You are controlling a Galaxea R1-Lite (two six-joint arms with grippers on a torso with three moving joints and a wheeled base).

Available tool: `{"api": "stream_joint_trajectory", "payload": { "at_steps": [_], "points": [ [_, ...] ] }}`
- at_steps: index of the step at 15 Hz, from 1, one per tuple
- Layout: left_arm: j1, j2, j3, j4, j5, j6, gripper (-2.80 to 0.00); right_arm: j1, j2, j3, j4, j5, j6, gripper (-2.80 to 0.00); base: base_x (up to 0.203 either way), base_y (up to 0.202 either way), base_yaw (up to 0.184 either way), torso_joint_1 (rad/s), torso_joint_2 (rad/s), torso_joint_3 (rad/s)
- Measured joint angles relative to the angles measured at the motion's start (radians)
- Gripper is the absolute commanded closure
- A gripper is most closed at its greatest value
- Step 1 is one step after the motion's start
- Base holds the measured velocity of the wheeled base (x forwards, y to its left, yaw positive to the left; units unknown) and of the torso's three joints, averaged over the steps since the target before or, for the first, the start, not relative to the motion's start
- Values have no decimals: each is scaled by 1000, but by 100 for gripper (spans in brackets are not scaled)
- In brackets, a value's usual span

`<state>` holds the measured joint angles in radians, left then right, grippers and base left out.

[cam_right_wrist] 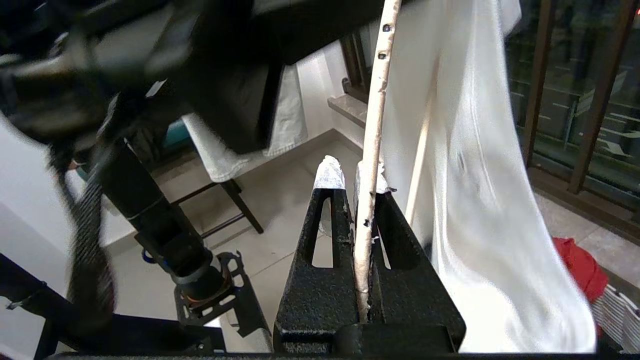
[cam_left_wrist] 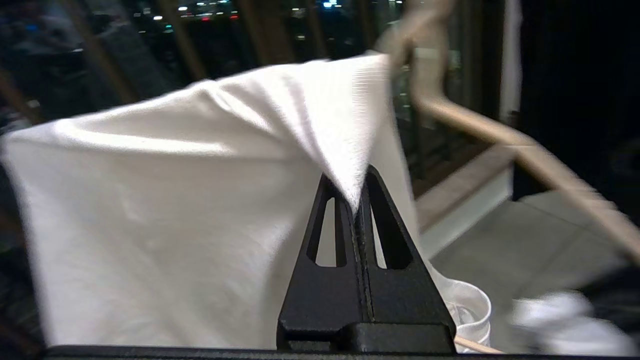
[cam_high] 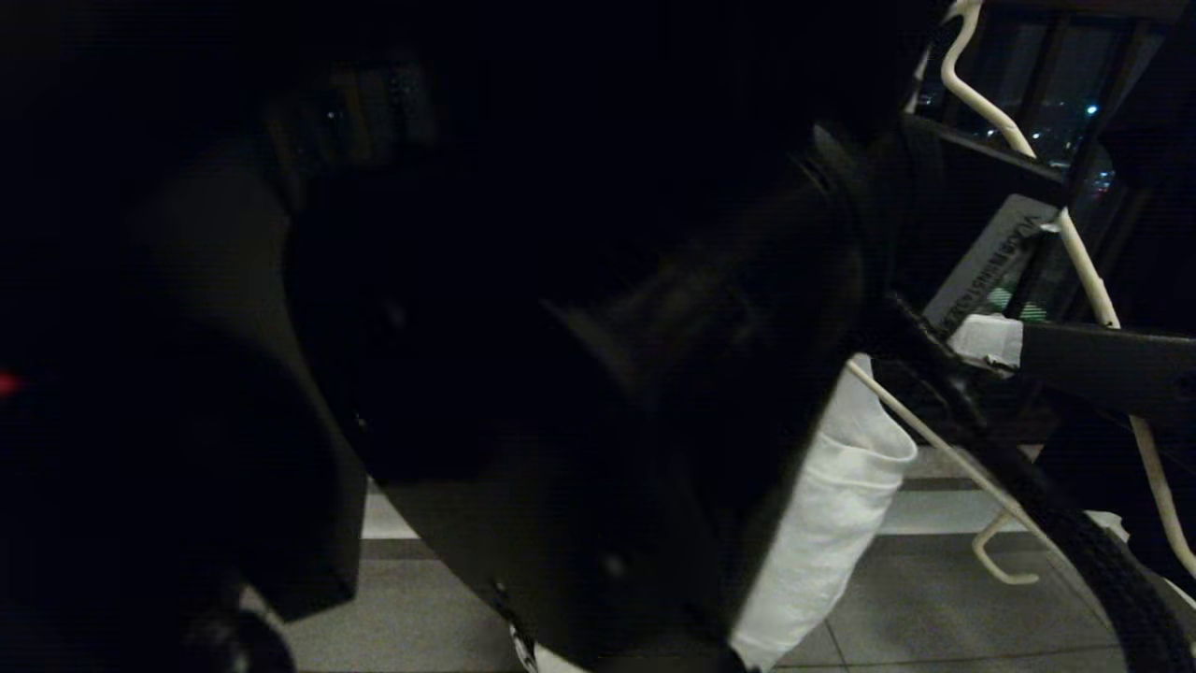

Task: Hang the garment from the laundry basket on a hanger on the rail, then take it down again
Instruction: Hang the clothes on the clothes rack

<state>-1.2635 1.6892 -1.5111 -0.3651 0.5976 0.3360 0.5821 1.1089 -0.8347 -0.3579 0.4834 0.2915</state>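
The shirt (cam_left_wrist: 165, 200) hangs over the hanger (cam_right_wrist: 372, 125), between the left gripper (cam_left_wrist: 357, 200) and the right gripper (cam_right_wrist: 352, 175). A chair (cam_right_wrist: 225, 190) stands behind the left arm (cam_high: 579, 374). The hanger arm lies between the right gripper's fingers (cam_right_wrist: 330, 210).

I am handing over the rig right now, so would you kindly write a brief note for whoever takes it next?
Left gripper: shut on a fold of the garment.
Right gripper: shut on the hanger.
The white shirt drapes over the hanger, close to the balcony bars. Rail and laundry basket are not visible, so I cannot tell whether this is the hanging or the taking down.
Left: finish that step without letting go of either.
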Motion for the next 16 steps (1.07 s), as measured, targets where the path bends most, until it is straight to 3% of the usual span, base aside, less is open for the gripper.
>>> {"api": "stream_joint_trajectory", "payload": {
  "at_steps": [4,9,10,16],
  "points": [
    [-53,15,-17,24,8,-45,0,0,2,0,0,0,0,0,0,0,0,0,0,0],
    [-63,14,-22,37,9,-48,0,0,0,-2,0,1,0,0,0,0,0,0,0,0],
    [-63,13,-20,37,14,-48,-280,0,-1,-2,0,1,0,0,0,0,0,0,0,0],
    [-42,6,3,40,27,-58,-280,0,-8,2,0,3,1,0,0,0,0,0,0,0]
  ]
}}
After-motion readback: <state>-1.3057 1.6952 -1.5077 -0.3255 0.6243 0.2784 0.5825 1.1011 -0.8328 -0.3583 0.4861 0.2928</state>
